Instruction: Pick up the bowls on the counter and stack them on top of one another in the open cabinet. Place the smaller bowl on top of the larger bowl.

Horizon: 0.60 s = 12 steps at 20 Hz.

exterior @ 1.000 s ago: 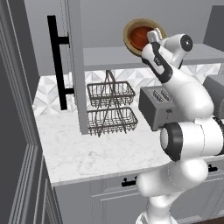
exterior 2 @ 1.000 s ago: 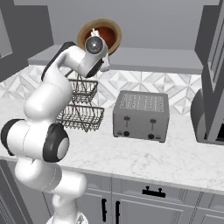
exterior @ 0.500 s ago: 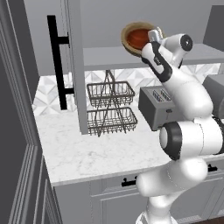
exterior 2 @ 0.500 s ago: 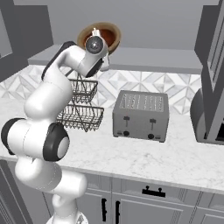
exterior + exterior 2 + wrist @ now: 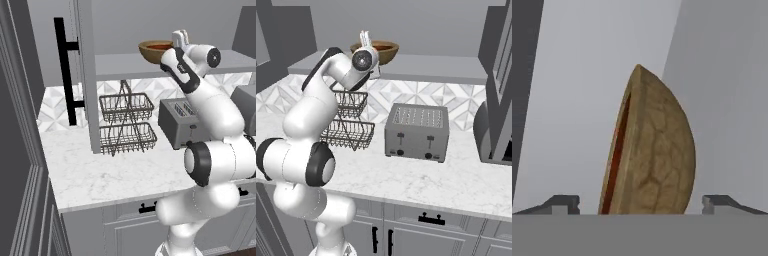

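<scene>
The larger bowl (image 5: pixel 149 52) of tan wood rests level on the grey shelf (image 5: pixel 117 65) of the open cabinet. The glossy reddish-brown smaller bowl (image 5: pixel 159 46) lies inside it, only its top showing above the rim. From the right base view, the larger bowl (image 5: pixel 388 54) holds the smaller bowl (image 5: pixel 381 47) just behind my hand. My gripper (image 5: pixel 179 36) is up at the bowls' right side, open. The hand view has the larger bowl (image 5: pixel 662 155) edge-on with the smaller bowl (image 5: pixel 615 155) as a red sliver, and the gripper (image 5: pixel 641 202) stands wide around it, fingertips (image 5: pixel 562 202) apart from the wood.
The cabinet door with its black bar handle (image 5: pixel 65 75) hangs open at the left. On the marble counter (image 5: pixel 100 175) stand a two-tier wire basket rack (image 5: pixel 125 122) and a grey toaster (image 5: pixel 416 131). A dark appliance (image 5: pixel 487 135) sits at the far right.
The stacked bowls have gone from tilted toward the cameras to lying level on the shelf. My hand has turned with them.
</scene>
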### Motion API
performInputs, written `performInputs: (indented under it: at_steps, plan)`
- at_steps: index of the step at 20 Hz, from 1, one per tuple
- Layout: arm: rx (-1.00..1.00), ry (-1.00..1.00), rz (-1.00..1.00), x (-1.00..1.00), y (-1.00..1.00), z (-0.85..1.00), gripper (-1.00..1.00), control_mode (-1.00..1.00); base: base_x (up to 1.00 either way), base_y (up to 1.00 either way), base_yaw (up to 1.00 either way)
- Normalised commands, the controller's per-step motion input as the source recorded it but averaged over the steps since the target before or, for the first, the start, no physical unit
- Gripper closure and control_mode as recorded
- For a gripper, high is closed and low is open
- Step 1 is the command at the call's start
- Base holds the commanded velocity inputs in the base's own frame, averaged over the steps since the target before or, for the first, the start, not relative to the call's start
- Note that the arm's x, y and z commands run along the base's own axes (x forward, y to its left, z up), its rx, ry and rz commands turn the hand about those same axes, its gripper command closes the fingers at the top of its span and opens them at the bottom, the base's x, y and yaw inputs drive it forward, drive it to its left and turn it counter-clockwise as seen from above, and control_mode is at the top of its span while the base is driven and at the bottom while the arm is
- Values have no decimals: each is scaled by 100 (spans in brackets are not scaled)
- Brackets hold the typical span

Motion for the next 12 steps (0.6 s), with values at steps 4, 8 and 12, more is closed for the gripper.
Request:
performInputs:
  at_steps: [4, 8, 12]
  plan:
    - [0, -11, 0, -25, 0, 44, -100, -100, 0, 0, 0]
    - [0, 0, -5, -64, 0, 17, -100, -100, 0, 0, 0]
    - [0, 0, -4, -97, -12, 0, -100, -100, 0, 0, 0]
